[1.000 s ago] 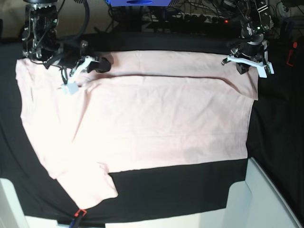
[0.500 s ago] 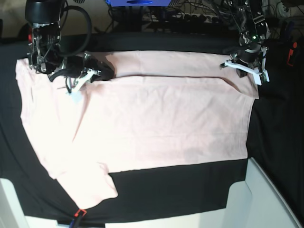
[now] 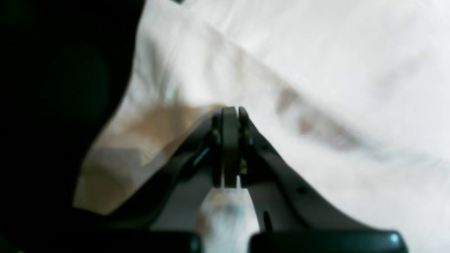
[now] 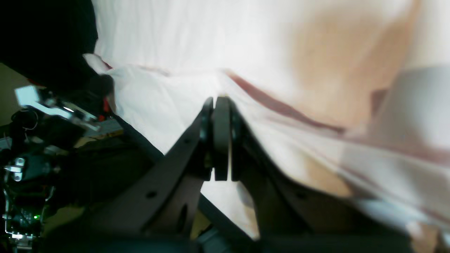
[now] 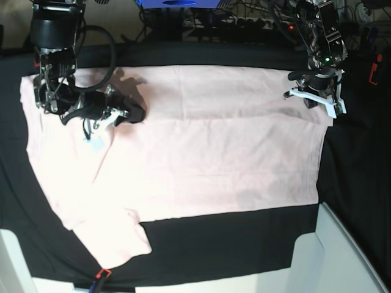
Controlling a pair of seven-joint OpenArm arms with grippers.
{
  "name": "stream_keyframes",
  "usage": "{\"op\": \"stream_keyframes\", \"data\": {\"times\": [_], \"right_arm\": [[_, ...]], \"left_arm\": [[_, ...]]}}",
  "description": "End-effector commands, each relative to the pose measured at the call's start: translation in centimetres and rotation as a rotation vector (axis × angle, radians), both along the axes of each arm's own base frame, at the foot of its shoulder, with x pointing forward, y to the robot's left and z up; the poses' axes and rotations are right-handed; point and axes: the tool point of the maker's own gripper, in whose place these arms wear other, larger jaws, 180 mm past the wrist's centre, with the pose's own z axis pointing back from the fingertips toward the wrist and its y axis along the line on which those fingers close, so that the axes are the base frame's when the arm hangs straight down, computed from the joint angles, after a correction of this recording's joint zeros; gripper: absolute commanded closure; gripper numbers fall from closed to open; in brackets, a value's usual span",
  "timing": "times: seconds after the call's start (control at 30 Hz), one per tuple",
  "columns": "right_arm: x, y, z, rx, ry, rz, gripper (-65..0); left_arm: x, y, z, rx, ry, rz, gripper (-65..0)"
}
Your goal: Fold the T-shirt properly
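Note:
The pale pink T-shirt (image 5: 208,165) lies spread, plain side up, on the black table cloth (image 5: 232,244). One sleeve reaches the front left. A raised crease runs across the shirt's far part between the two grippers. My right gripper (image 5: 125,115) is at the crease's left end. In the right wrist view, that gripper (image 4: 218,100) is shut, with a ridge of T-shirt (image 4: 175,42) pinched at its tips. My left gripper (image 5: 317,102) is at the shirt's far right edge. In the left wrist view, the left gripper (image 3: 230,110) is shut on a fold of T-shirt (image 3: 316,52).
Pale table surfaces show at the front right (image 5: 348,256) and the front left (image 5: 12,262). A small red-tipped item (image 5: 102,274) lies at the cloth's front edge. A blue box (image 5: 177,3) and cables sit behind the table. A red object (image 5: 374,70) is at the far right.
Both grippers have moved toward the table's near side. The shirt's crease has come along with them, widening the strip beyond it. Both jaws stayed shut.

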Motion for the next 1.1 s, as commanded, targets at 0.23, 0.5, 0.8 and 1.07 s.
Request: {"op": "stream_keyframes", "data": {"times": [0.23,0.5,0.8,1.07], "right_arm": [[3.5,-2.1,2.1,-0.028,-0.092,-0.014,-0.1],[5.9,-5.8,4.3,-0.113,-0.199,-0.031,0.0],[8.2,-14.6,10.0,-0.352,-0.399,-0.039,-0.3],[10.0,-23.1,9.0,-0.458,-0.322,-0.159,-0.4]], "left_arm": [[1.1,2.7,1.4,0.055,-0.035,0.011,0.0],[0.9,6.5,3.4,0.095,-0.083,0.113,0.0],[0.9,8.9,10.0,0.224,-0.199,0.112,0.0],[2.7,10.0,10.0,0.224,-0.197,0.108,-11.3]]}}
